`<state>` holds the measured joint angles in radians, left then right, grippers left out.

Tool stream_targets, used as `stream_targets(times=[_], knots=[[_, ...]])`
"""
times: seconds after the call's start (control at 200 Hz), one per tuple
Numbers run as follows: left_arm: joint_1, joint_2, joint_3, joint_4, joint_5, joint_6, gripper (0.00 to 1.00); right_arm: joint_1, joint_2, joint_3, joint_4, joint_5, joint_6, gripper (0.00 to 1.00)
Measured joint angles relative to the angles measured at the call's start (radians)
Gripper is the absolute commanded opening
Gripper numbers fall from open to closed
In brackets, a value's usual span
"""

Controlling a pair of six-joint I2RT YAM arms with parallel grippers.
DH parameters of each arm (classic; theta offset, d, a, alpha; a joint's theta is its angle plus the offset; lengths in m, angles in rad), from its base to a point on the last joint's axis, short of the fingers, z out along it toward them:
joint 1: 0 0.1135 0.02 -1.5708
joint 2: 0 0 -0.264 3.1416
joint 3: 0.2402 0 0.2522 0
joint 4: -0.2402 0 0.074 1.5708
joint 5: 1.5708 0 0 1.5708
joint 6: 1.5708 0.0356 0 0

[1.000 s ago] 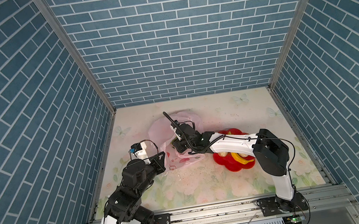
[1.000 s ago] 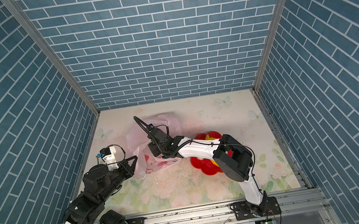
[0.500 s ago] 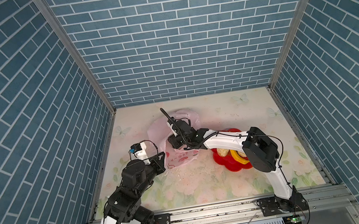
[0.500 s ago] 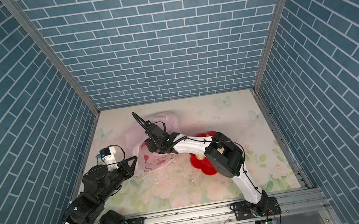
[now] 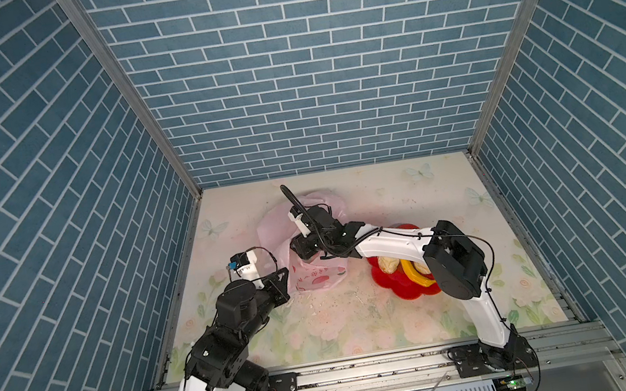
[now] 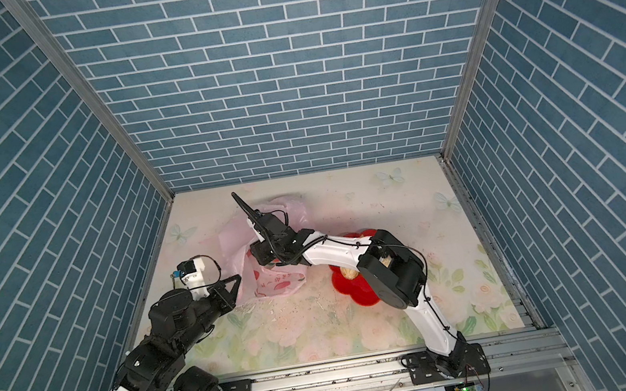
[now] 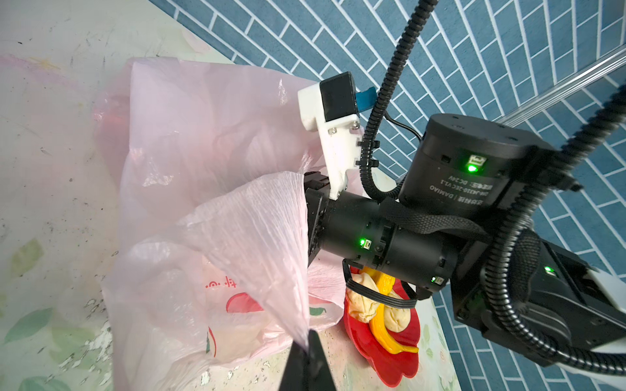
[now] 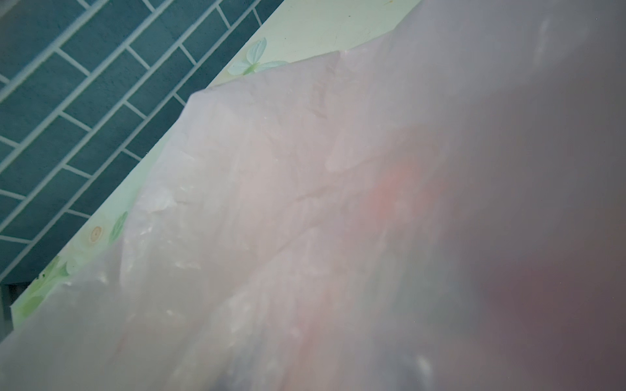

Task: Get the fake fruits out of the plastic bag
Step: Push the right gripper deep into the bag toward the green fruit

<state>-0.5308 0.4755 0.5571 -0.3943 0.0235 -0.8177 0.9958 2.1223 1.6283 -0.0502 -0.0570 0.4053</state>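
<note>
The pale-pink plastic bag (image 5: pixel 318 282) (image 6: pixel 281 287) lies at the table's left middle, its mouth held up. My left gripper (image 7: pixel 307 342) (image 5: pixel 283 277) is shut on a stretched fold of the bag's rim. My right gripper (image 5: pixel 299 250) reaches into the bag mouth, where the film hides its jaws. The bag (image 8: pixel 305 203) also covers the right wrist view, with a reddish blur behind it. Three fake fruits lie in the red dish (image 7: pixel 389 367): two cream lumps (image 7: pixel 360 299) (image 7: pixel 399 318) and a yellow banana (image 7: pixel 382 326). Both top views show part of this pile; one cream lump (image 5: pixel 389 265) (image 6: pixel 349 272) is plain.
The red flower-shaped dish (image 5: pixel 410 295) (image 6: pixel 360 298) sits just right of the bag, partly under my right forearm (image 5: pixel 390 246). Blue brick walls close the table on three sides. Small white flecks litter the floral tabletop (image 5: pixel 347 326) in front of the bag.
My right gripper has moved left, deeper into the bag mouth. The left gripper keeps the same hold on the rim and has not moved.
</note>
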Motion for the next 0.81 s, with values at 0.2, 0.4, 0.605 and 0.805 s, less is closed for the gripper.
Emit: stream_targets(times=[0.2, 0.4, 0.605, 0.805], knots=[[0.0, 0.01, -0.018, 0.029, -0.004, 0.003, 0.0, 0.017, -0.002, 0.0, 0.003, -0.034, 0.038, 0.2], [0.0, 0.01, -0.022, 0.035, -0.009, 0.008, 0.0, 0.043, -0.045, -0.02, 0.007, -0.033, 0.063, 0.12], [0.0, 0.008, -0.021, 0.035, -0.012, 0.018, 0.0, 0.065, -0.154, -0.119, 0.003, 0.015, 0.087, 0.11], [0.0, 0.007, -0.021, 0.037, -0.011, 0.021, 0.0, 0.079, -0.264, -0.254, -0.028, 0.108, 0.115, 0.12]])
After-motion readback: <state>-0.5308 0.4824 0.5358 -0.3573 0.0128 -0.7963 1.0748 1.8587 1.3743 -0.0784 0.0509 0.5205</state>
